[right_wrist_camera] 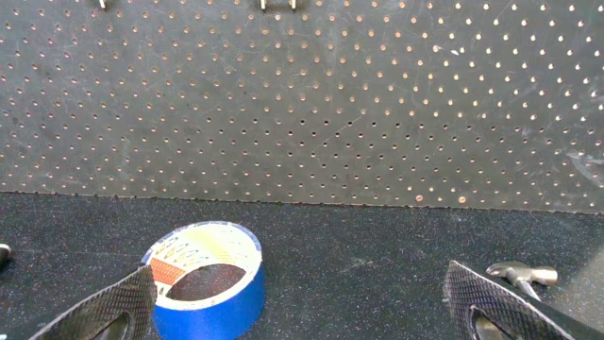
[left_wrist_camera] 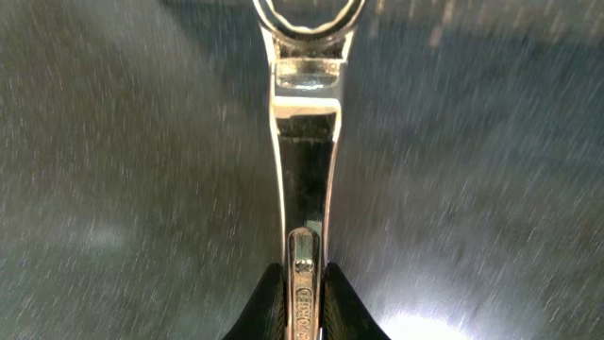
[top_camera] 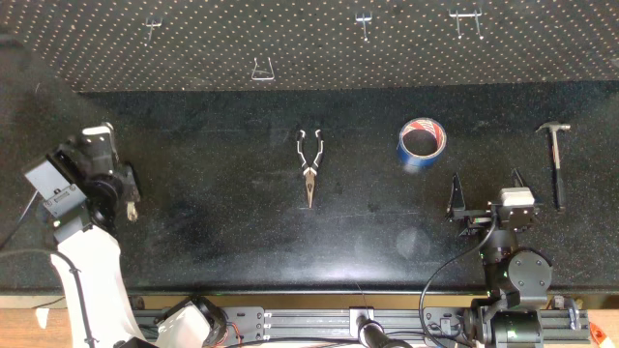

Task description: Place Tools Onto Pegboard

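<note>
A shiny metal wrench (left_wrist_camera: 304,132) stands out from my left gripper (left_wrist_camera: 302,300), which is shut on its handle, ring end away from the fingers. This gripper (top_camera: 124,195) is at the table's left side above the dark mat. My right gripper (top_camera: 486,193) is open and holds nothing, low over the mat at the right. A blue tape roll (right_wrist_camera: 206,279) lies just ahead of it, the hammer's head (right_wrist_camera: 522,275) to its other side. On the mat lie pliers (top_camera: 309,164), the tape roll (top_camera: 422,143) and the hammer (top_camera: 555,164). The pegboard (top_camera: 319,43) runs along the back.
Metal hooks hang on the pegboard: a wire loop (top_camera: 262,70), a hook (top_camera: 152,24) at the left, another hook (top_camera: 363,19) and a double hook (top_camera: 466,17) at the right. The dark mat (top_camera: 222,193) covers the table between the arms.
</note>
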You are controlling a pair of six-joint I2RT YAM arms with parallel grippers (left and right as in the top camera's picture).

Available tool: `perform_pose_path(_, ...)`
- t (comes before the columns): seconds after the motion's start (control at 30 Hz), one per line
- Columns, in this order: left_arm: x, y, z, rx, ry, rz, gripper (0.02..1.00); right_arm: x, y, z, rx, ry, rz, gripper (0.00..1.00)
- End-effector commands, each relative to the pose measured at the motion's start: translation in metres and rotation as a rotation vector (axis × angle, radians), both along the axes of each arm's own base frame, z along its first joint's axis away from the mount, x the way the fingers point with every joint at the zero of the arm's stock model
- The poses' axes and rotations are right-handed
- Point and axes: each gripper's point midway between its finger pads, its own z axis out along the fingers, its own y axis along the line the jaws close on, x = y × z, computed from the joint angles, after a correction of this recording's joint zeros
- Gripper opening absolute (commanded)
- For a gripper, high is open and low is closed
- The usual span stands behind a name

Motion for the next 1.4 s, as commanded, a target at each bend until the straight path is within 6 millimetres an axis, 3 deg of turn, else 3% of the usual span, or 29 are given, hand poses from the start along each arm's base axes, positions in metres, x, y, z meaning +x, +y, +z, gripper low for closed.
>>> perform_pose_path(0.03, 0.045, -0.018, 0.052, -0.062, -0.28, -0.008, 0.029, 0.0, 0.0, 0.0, -0.012, -0.004, -0.002, 0.996)
perform_pose_path(0.17, 0.071, -0.051, 0.06, 0.08, -0.28, -0.053, 0.029, 0.0, 0.0, 0.0, -0.012, -0.004, -0.002, 0.996)
perform_pose_path(0.3, 0.089, -0.112, 0.069, 0.078, -0.326, -0.212, 0.029, 0.0, 0.0, 0.0, -0.012, -0.004, -0.002, 0.996)
perform_pose_path(0.47, 0.097, -0.111, 0.082, 0.088, -0.384, -0.21, 0.029, 0.0, 0.0, 0.0, -0.011, -0.004, -0.002, 0.996)
perform_pose_path(1.4, 0.122, -0.089, 0.092, 0.035, -0.412, -0.058, 0.029, 0.0, 0.0, 0.0, -0.011, -0.004, -0.002, 0.996)
